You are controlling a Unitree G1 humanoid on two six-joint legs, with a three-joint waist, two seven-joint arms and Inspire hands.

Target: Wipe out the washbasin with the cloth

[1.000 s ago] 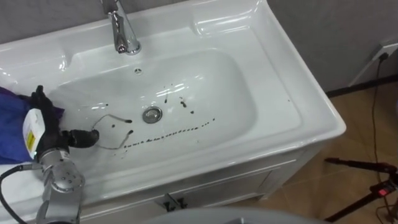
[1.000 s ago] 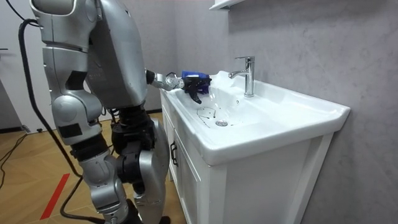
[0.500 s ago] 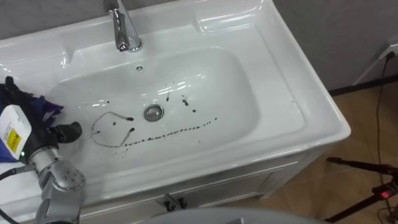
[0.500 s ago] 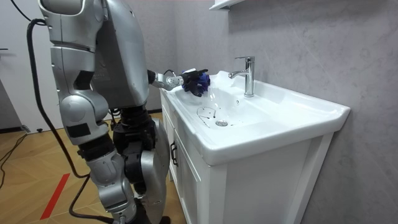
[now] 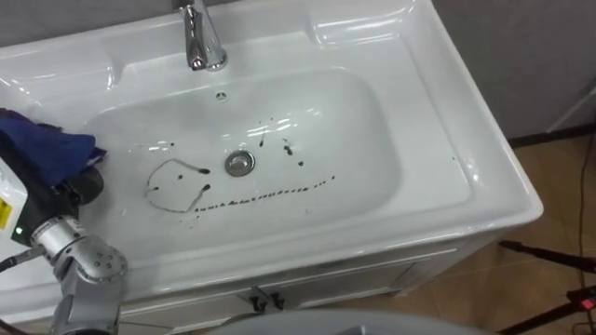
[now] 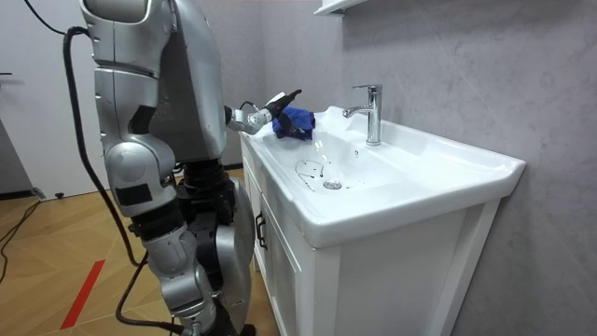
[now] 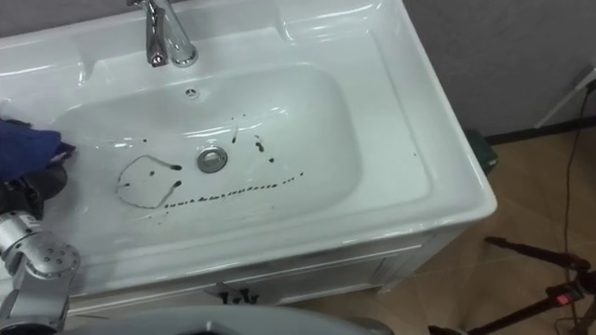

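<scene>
The eye views look down into the white basin (image 5: 382, 130), where a dotted line of dark marks (image 5: 265, 194) runs across the bottom just in front of the drain (image 5: 239, 164). A thin looped smear lies to the left of the drain and a few specks lie behind it. The chrome faucet (image 5: 199, 42) stands at the middle of the counter's (image 5: 484, 177) back edge. At the counter's left edge the blue cloth (image 5: 42, 152) sits bunched beside and under the left hand (image 5: 80, 184). A dark thumb shows beside the cloth. The room view gives the side-on picture. The robot stands upright at the left end of the white cabinet (image 6: 280, 252), its left arm reaching over the counter's corner. The hand is open and the cloth rests on the counter, clear of the marks, with one dark finger sticking out straight above the bundle.
</scene>
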